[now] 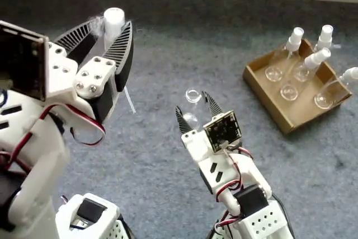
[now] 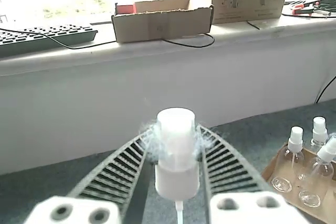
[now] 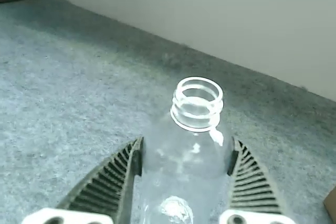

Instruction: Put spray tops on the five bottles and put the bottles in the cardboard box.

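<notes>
My left gripper (image 1: pixel 110 40) is raised at the back left, shut on a white spray top (image 1: pixel 113 20) whose thin tube (image 1: pixel 129 100) hangs down; the spray top (image 2: pixel 177 153) stands upright between the ribbed fingers. In the middle of the table my right gripper (image 1: pixel 194 113) is shut on a clear open-necked bottle (image 1: pixel 192 104); the bottle (image 3: pixel 190 156) shows its bare threaded neck. The cardboard box (image 1: pixel 267 93) at the right holds several capped bottles (image 1: pixel 282 60).
Grey carpet covers the table. A white wall runs along the far edge, with a sill above carrying a keyboard (image 2: pixel 42 38) and another cardboard box (image 2: pixel 163 19). Open carpet lies between the two arms and the box.
</notes>
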You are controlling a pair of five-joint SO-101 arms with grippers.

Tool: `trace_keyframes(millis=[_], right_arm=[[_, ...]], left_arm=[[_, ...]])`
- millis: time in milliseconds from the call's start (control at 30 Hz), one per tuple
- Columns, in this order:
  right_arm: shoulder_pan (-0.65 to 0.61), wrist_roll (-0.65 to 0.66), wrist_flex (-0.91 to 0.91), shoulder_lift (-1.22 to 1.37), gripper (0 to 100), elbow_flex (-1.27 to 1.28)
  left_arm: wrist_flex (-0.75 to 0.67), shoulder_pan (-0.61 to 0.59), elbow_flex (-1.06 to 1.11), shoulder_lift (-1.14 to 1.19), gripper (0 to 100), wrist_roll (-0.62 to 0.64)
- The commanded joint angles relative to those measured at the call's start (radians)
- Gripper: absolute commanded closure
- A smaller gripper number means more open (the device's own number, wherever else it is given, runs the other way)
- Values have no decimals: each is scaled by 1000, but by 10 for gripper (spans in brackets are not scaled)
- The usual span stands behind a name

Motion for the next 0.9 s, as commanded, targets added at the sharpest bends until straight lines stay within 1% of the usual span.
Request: trace_keyframes(millis=[0,100,167,400,533,600,700,800,867], right_arm=[[-12,-6,-85,-12,850,41],[-12,-6,-119,-12,850,77],[-10,-6,-151,-12,850,97],[-10,-6,-219,-12,850,191],[-10,-6,-226,-12,850,200],[-5,-5,-226,-12,850,203],[-12,-5,-225,-12,850,222],[-8,-5,-225,-12,850,249],[-12,-5,-225,-12,850,257]], left_arm=[[-46,45,70,-67,976,11],[-115,84,179,-137,976,8],[-195,104,271,-182,976,8],[-603,119,682,-292,976,9],[-802,139,849,-318,976,12],[-850,185,888,-321,976,11],[-859,254,894,-321,976,9],[-862,291,892,-320,976,6],[-862,295,894,-314,976,-31]])
